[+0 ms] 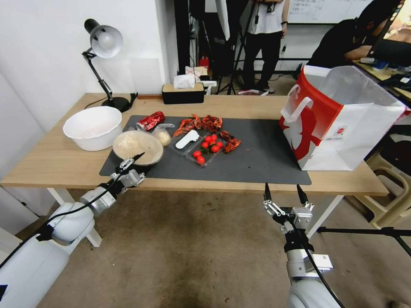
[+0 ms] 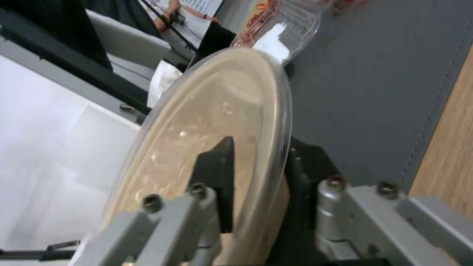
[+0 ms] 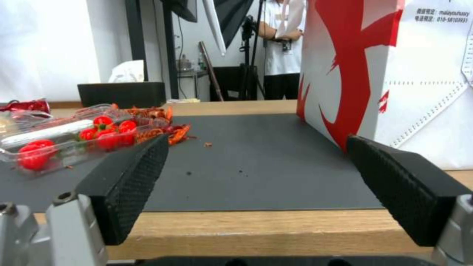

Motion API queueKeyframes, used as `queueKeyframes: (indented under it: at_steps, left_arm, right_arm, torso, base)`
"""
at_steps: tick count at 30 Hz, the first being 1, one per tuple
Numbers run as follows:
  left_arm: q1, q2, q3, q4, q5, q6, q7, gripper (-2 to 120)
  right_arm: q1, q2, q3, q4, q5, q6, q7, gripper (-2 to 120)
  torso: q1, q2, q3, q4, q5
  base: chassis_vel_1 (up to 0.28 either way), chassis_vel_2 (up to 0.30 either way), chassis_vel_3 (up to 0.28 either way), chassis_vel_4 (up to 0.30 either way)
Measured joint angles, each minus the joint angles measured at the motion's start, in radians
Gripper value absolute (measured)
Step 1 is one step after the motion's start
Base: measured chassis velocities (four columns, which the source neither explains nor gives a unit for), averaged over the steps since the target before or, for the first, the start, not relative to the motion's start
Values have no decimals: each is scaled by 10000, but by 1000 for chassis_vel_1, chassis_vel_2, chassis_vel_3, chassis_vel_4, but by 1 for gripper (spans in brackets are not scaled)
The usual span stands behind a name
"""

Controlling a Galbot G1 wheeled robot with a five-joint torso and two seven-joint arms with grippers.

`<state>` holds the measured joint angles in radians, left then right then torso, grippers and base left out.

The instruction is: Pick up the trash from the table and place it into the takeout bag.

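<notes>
While right gripper (image 1: 284,193) idles spread off table (image 1: 51,164) edge, left gripper (image 1: 133,161) pinches lidded bowl (image 1: 138,146) rim; takeout bag (image 1: 338,119) far right of bowl.

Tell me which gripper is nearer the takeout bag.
Right. The right gripper hangs open off the table's front edge, just below the takeout bag; the left gripper grips the lidded bowl across the mat.

The dark grey mat (image 1: 261,156) lies bare from its middle out toward 3 o'clock, an open lane ending at the takeout bag (image 1: 338,124), which walls off that end with its mouth open upward. Toward 9 o'clock the way is crowded: lidded beige bowl (image 1: 138,146), clear tomato tray (image 1: 204,150), red shells (image 1: 201,123), crushed red can (image 1: 150,120), and a white bowl (image 1: 92,127) beyond.
</notes>
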<state>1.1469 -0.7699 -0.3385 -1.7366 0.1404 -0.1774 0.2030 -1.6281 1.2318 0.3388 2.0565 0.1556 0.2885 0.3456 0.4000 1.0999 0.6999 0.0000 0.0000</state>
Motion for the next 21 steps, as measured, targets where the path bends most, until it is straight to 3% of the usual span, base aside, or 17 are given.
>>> queueKeyframes:
  at_steps: [6, 16, 21]
  left_arm:
    - [-81, 257, 27, -81, -18, -303, 115, 3]
    - [-211, 487, 116, -622, -320, -431, 105, 1]
    - [-1176, 787, 943, -1165, -1038, -339, 44, 1]
  right_arm:
    - [37, 59, -9, -65, -45, 9, 3, 89]
    - [83, 83, -23, -93, -102, 17, 25, 89]
    - [99, 83, -9, -69, -124, 18, 70, 89]
  torso:
    - [0, 0, 0, 0, 1]
    - [0, 0, 0, 1, 1]
    - [0, 1, 1, 1, 0]
  base:
    - [0, 0, 0, 0]
    - [0, 0, 0, 0]
    - [0, 0, 0, 0]
